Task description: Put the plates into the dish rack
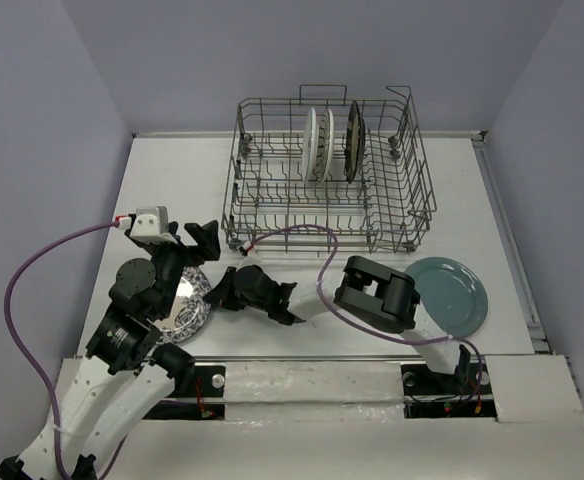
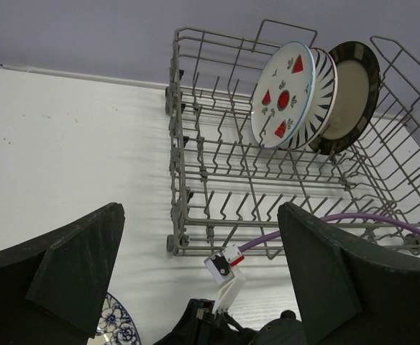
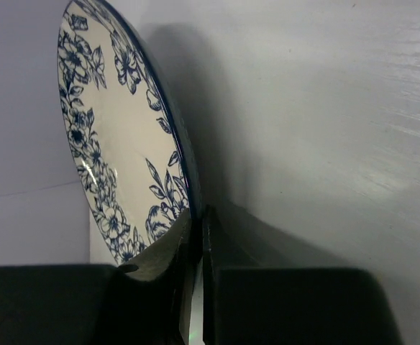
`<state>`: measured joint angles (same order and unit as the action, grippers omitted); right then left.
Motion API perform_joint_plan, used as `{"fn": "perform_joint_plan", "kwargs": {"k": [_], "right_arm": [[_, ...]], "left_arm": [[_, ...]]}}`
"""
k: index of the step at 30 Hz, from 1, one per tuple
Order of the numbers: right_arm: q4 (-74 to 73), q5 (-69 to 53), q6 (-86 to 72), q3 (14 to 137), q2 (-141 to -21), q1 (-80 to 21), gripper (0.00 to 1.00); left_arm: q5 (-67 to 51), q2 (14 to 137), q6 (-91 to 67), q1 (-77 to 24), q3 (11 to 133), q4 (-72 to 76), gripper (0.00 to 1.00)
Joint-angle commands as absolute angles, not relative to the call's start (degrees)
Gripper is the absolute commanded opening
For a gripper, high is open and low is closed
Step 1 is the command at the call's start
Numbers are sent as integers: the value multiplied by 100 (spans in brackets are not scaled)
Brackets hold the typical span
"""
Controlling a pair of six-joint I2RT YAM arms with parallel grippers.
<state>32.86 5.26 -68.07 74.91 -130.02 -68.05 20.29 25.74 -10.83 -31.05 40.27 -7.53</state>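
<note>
Right gripper point(image 3: 198, 237) tight on rim of blue floral plate point(image 3: 116, 151)

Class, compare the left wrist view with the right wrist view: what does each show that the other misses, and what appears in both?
Only left wrist: the dish rack holding three upright plates, the red fruit plate, striped plate and dark plate, framed by the open left gripper. Only right wrist: the right gripper pinching the blue floral plate at its rim. Both: the blue floral plate and the white table.
</note>
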Motion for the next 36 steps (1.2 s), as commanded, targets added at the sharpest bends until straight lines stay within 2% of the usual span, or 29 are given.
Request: {"fn": "perform_joint_plan", "kwargs": {"k": [1, 11, 21, 29, 36], "right_arm": [[3910, 272, -7032, 7156, -12860, -6820, 7], [4552, 940, -6259, 5371, -11014, -6820, 7], [4290, 747, -5616, 4255, -8764, -6698, 7], [3876, -789, -5722, 3859, -7691, -5583, 7], [3183, -747, -5300, 3867, -6751, -5274, 7]], "left_arm": [[1960, 2566, -1099, -3085, 3990, -413, 99], [1451, 2610, -1160, -3067, 4060, -308, 99], [528, 3128, -1389, -3067, 4816, -799, 99], [527, 3551, -1353, -2918, 5080, -1177, 99], [265, 3638, -1397, -2497, 5176, -1424, 99]]}}
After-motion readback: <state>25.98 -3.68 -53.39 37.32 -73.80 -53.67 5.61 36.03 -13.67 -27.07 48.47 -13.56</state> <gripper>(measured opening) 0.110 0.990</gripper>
